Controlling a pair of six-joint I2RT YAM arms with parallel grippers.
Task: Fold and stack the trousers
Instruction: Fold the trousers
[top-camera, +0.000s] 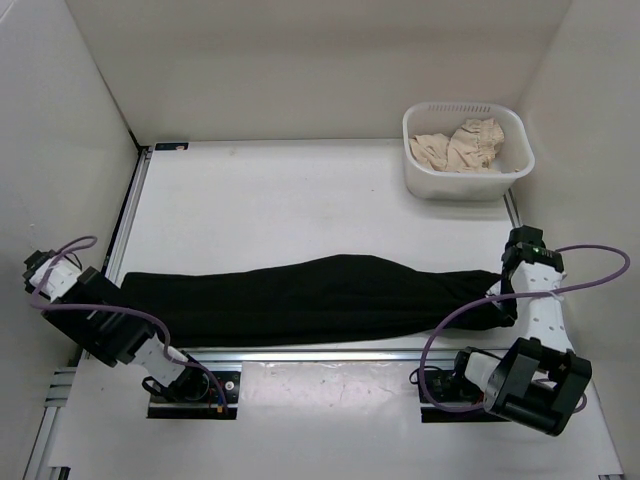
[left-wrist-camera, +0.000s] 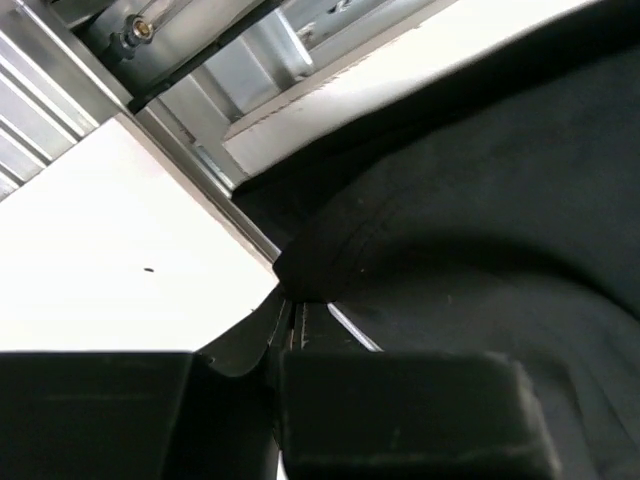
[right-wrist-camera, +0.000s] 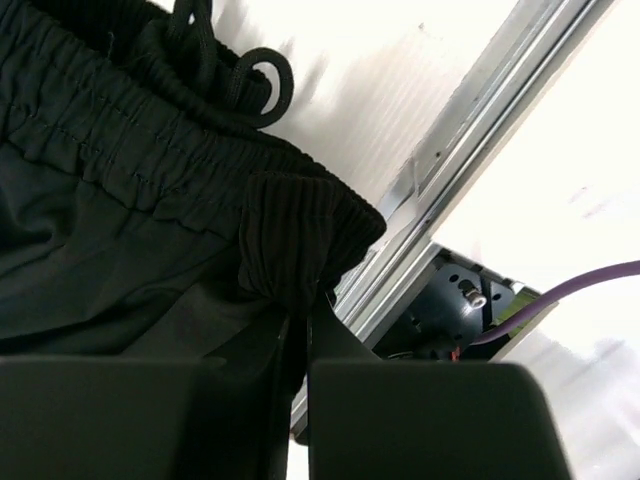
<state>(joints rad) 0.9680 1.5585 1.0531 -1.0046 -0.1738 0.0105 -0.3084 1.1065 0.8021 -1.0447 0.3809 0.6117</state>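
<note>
Right gripper (right-wrist-camera: 300, 325) fingers fill the foreground of the right wrist view. The jaws are closed to a sliver on a corner of the ribbed waistband (right-wrist-camera: 290, 240). Left gripper (left-wrist-camera: 285, 320) shows the same condition in its own view, with the jaws all but shut and a pinched fold of black cloth running down into the gap.

Item under task: the trousers (top-camera: 310, 298) lie flat on the table (top-camera: 280, 200) as one long dark band close to the near edge. The legs appear to be laid one over the other.

- **Long axis:** runs from 9 o'clock to 3 o'clock, parallel to the line of the arm bases.
- **Waist end:** at 3 o'clock, identified by the elastic gather and the drawstring (right-wrist-camera: 250, 75). The right arm has hold of it.
- **Leg end:** at 9 o'clock, held by the left arm. The hem itself cannot be made out.

Each arm therefore stands at its own end of the garment, and neither is nearer the middle.

Assessment: the coming fold turns on this axis. Carrying one end across towards the other, along the 9-to-3 line, would halve the length. The near-edge metal rail (right-wrist-camera: 480, 150) lies just beside both grips and could snag the cloth.

Outward from the garment, a white basket (top-camera: 415, 150) stands at 1 o'clock, well apart, holding a crumpled beige cloth (top-camera: 460, 145).
</note>
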